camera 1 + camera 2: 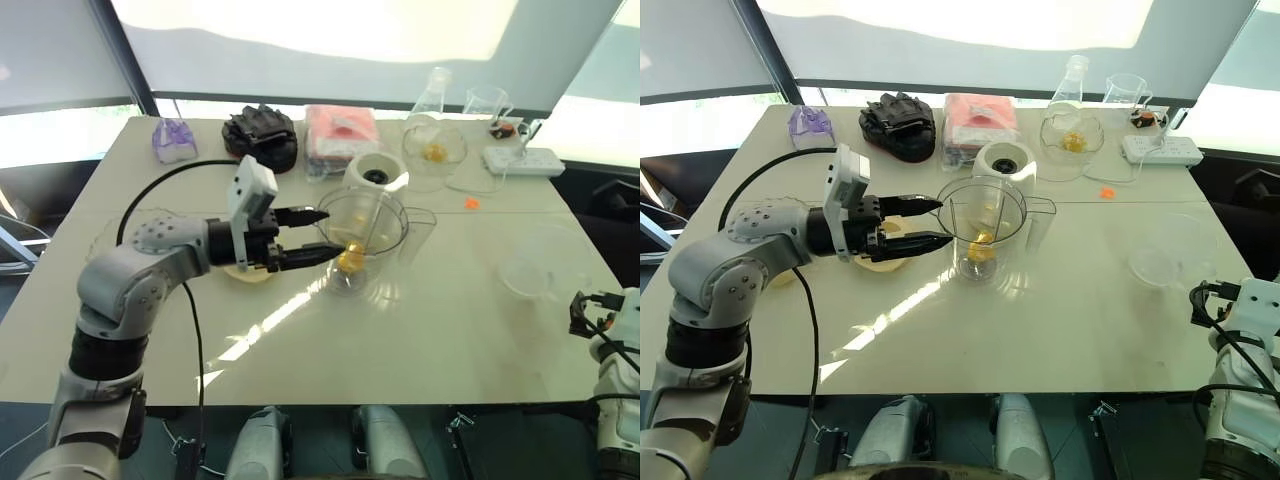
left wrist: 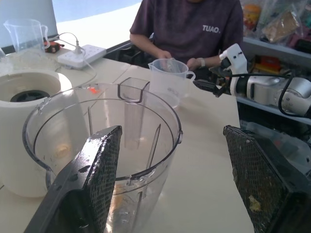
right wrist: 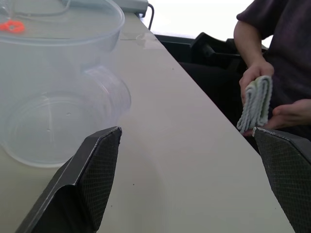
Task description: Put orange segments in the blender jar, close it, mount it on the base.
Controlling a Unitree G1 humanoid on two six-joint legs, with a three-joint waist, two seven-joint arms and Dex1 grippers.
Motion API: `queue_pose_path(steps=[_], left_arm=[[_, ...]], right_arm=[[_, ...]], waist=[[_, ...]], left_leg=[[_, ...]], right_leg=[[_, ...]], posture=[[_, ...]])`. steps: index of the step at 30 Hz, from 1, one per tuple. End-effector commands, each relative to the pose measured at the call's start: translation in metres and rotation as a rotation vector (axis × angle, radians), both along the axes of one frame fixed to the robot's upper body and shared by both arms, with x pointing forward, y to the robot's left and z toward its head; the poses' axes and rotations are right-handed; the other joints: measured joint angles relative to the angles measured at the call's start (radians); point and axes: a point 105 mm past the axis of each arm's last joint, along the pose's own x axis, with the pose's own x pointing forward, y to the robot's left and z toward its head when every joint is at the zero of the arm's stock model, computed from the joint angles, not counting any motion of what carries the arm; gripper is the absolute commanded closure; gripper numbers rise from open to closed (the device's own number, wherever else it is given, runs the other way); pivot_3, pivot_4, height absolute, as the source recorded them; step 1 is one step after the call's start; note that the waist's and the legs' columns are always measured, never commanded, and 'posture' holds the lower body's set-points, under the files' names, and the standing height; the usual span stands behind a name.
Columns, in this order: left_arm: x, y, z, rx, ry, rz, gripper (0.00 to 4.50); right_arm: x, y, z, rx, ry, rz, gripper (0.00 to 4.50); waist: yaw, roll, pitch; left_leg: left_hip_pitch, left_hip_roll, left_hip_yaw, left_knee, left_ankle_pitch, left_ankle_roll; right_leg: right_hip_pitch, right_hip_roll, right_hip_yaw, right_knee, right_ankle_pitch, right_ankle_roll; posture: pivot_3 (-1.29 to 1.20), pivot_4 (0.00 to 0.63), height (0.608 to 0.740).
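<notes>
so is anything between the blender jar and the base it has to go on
Nothing visible: the base stands just behind the blender jar, with bare table between. The open left gripper reaches toward the jar's rim.

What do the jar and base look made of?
Jar: clear glossy plastic by the look; the orange segments inside show through its wall, and rim and spout look moulded. Base: smooth cream plastic, probably, with a dark round socket on top.

head overlooks table point(image 1: 300, 340), wrists close, level
</notes>
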Motion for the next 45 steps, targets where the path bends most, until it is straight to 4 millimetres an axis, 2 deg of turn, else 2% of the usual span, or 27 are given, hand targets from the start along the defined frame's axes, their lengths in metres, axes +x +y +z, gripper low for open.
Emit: queue_pose_path(steps=[1,19,26,33,45], left_arm=[[-0.006,-0.004,0.01,-0.015,-0.045,-0.02,1.04],[-0.005,-0.004,0.012,-0.009,-0.057,-0.006,1.04],[-0.005,-0.004,0.011,-0.009,-0.057,0.0,1.04],[-0.005,-0.006,0.012,-0.008,-0.059,-0.006,1.04],[-0.005,-0.006,0.013,-0.004,-0.062,-0.01,1.04]], right_arm=[[0.005,0.01,0.013,-0.021,-0.047,0.039,0.0],[0.037,-0.006,0.01,-0.024,-0.057,-0.005,0.0],[0.035,-0.001,0.005,-0.021,-0.053,-0.012,0.0],[0.028,-0.008,0.001,-0.02,-0.055,-0.063,0.0],[0.036,-0.016,-0.004,-0.004,-0.057,-0.086,0.0]], waist=[[0.0,0.0,0.0],[-0.002,0.001,0.001],[-0.002,0.001,0.001],[-0.003,0.001,0.001],[-0.003,0.001,0.001]], left_leg=[[0.0,0.0,0.0,0.0,0.0,0.0],[0.0,0.0,0.0,-0.001,0.0,0.0],[0.0,0.0,0.0,-0.001,0.0,0.0],[0.0,0.0,0.0,-0.001,0.0,0.0],[0.0,0.0,0.0,-0.001,0.0,0.0]], right_leg=[[0.0,0.0,0.0,0.0,0.0,0.0],[0.0,0.0,0.0,-0.001,0.0,0.0],[0.0,0.0,0.0,-0.001,0.0,0.0],[0.0,0.0,0.0,-0.001,0.0,0.0],[0.0,0.0,0.0,-0.002,0.0,0.0]], posture=[[0.0,0.15,0.74],[0.0,0.15,0.74],[0.0,0.15,0.74],[0.0,0.15,0.74],[0.0,0.15,0.74]])
